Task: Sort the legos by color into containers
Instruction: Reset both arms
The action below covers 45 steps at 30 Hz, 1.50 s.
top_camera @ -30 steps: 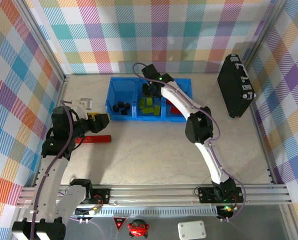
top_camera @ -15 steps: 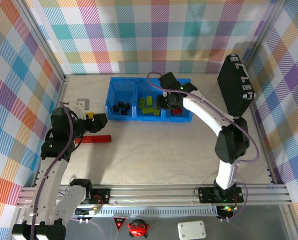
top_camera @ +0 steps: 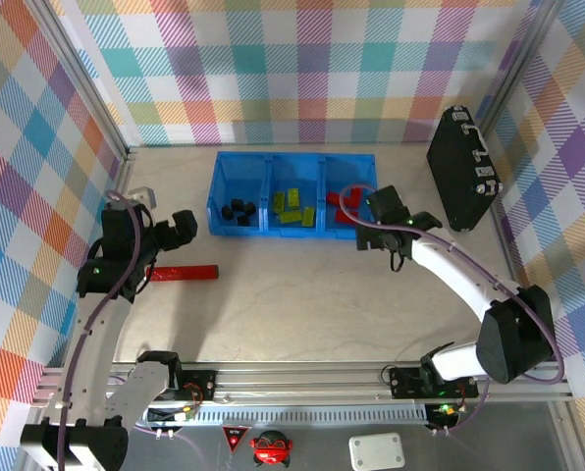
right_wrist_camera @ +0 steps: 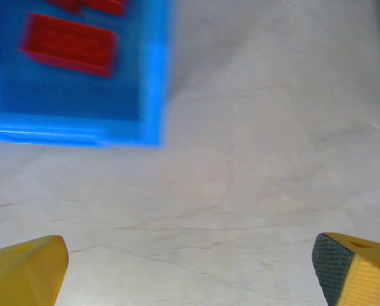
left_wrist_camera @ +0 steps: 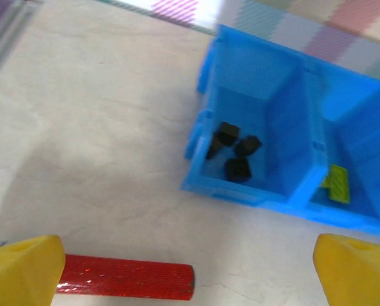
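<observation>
**Blue tray holds the legos, both claws spread wide**

Blue translucent tray (top_camera: 217, 186) sits across the far side of the table (top_camera: 302, 294), three joined bins in a row.

The left arm rises from its base and bends at the elbow. The left claw (top_camera: 180, 226) points toward the tray and hangs above the table, short of the tray's left end. Its yellow fingers (left_wrist_camera: 21, 268) sit at the two bottom corners of the left wrist view, far apart and gripping nothing. A red bar (left_wrist_camera: 123, 285) lies on the table under and between them (one end runs off behind the left finger). The tray (left_wrist_camera: 305, 83) is ahead of this claw and to its right.

The right arm is folded, elbow out to the right near the front rail, forearm reaching back and left. The right claw (top_camera: 383, 208) is by the tray's right end, near its front corner. Its fingers (right_wrist_camera: 352, 268) are also spread to the view's corners, with bare table between them. The tray corner (right_wrist_camera: 155, 76) is ahead and left of this claw.

- Black legos (top_camera: 237, 209) are in the bin nearest the left claw, a few clustered cubes (left_wrist_camera: 234, 153).
- Green legos (top_camera: 291, 204) are in the middle bin; one shows flat by the divider (left_wrist_camera: 336, 182).
- Red legos (top_camera: 340, 211) are in the bin nearest the right claw, blurred in its wrist view (right_wrist_camera: 69, 44).

A black case (top_camera: 462, 172) stands well right of the right claw.
</observation>
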Available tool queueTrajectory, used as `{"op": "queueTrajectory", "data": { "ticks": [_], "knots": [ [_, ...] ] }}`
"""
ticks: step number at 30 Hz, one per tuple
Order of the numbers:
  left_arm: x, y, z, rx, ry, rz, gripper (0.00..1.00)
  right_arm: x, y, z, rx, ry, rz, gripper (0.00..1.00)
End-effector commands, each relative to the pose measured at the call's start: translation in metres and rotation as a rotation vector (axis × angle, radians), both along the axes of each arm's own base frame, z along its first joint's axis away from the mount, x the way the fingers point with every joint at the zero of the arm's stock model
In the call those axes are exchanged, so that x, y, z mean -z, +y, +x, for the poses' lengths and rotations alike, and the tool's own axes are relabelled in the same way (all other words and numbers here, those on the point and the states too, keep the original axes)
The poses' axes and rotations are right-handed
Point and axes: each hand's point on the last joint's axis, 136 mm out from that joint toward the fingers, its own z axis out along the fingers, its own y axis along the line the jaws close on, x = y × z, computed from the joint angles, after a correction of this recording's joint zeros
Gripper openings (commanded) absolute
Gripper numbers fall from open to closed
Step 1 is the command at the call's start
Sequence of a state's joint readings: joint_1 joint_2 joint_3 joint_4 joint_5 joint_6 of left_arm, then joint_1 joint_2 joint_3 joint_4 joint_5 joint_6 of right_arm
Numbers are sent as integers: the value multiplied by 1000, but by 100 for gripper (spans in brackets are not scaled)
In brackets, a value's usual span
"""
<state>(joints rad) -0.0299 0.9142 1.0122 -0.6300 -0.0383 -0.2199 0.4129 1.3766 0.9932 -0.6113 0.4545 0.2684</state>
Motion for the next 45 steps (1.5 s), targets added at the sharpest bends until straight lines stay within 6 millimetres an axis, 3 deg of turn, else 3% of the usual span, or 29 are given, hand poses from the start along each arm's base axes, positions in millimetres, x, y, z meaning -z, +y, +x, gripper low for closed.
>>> {"op": "queueTrajectory", "data": {
  "ticks": [1,5,8,14,18,23,25,29,39,42,45],
  "knots": [
    [17,25,-2,-178,56,-10,100,9,-41,13,115,-68,-59,99],
    [34,40,5,-281,4,9,97,36,-85,17,250,-79,-105,99],
    [52,55,6,-355,-31,70,96,47,-96,25,242,-144,-110,99],
    [93,62,25,-326,-72,266,98,40,-92,48,139,-339,-96,99],
    [115,51,43,-232,-84,365,99,29,-85,59,98,-475,-50,99],
    [122,30,60,-108,-248,406,100,17,-67,72,13,-601,32,99],
    [123,22,63,-68,-304,401,100,22,-59,73,-35,-627,52,99],
    [140,16,62,-18,-305,408,100,22,-59,70,-41,-647,61,99],
    [141,-13,59,132,-347,314,100,21,-48,63,-113,-673,103,99],
    [143,-29,69,198,-396,264,100,21,-48,64,-118,-671,109,99],
    [161,-26,82,178,-338,265,100,22,-47,62,-127,-681,120,99]
  ]
}}
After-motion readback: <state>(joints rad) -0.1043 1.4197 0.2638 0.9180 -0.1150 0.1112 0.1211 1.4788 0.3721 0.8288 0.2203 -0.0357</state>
